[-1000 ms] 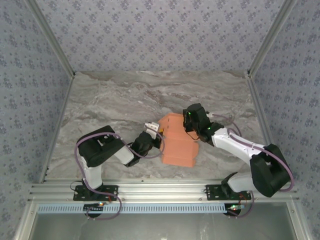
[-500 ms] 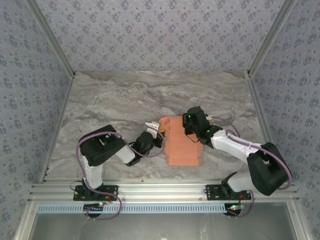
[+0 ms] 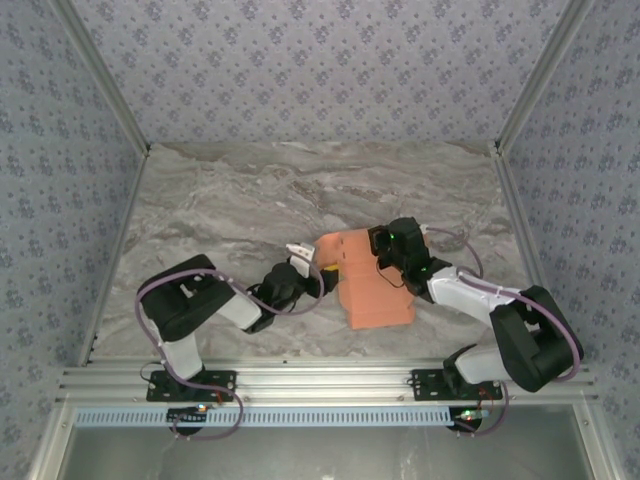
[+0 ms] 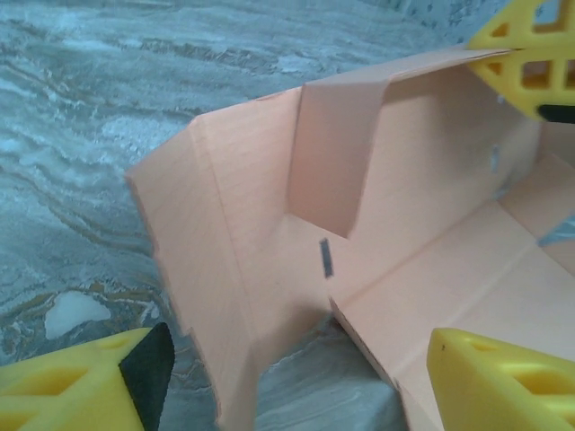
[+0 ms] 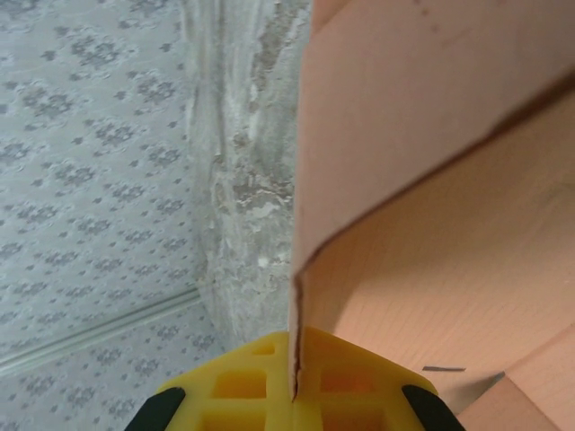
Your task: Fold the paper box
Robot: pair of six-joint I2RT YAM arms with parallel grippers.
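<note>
The paper box [image 3: 372,290] is salmon-orange card, partly folded, with panels and flaps standing up from the marble table. In the left wrist view the box [image 4: 404,206] lies just ahead of my left gripper [image 4: 296,395], which is open, its yellow fingers [image 4: 76,386] spread wide on either side of the box's near corner without touching it. My left gripper [image 3: 318,266] sits at the box's left edge. My right gripper [image 3: 381,258] is at the box's far right side. It is shut on a raised edge of the box [image 5: 431,180], the card pinched between the fingers [image 5: 243,386].
The marble table [image 3: 250,200] is walled by patterned panels on the left, back and right. An aluminium rail [image 3: 320,385] runs along the near edge by the arm bases. The right gripper's yellow fingers [image 4: 530,49] show at the top right of the left wrist view.
My left gripper has opened and let go of the box. The right gripper has shut on the box's edge, and the box has turned and shifted slightly right.
</note>
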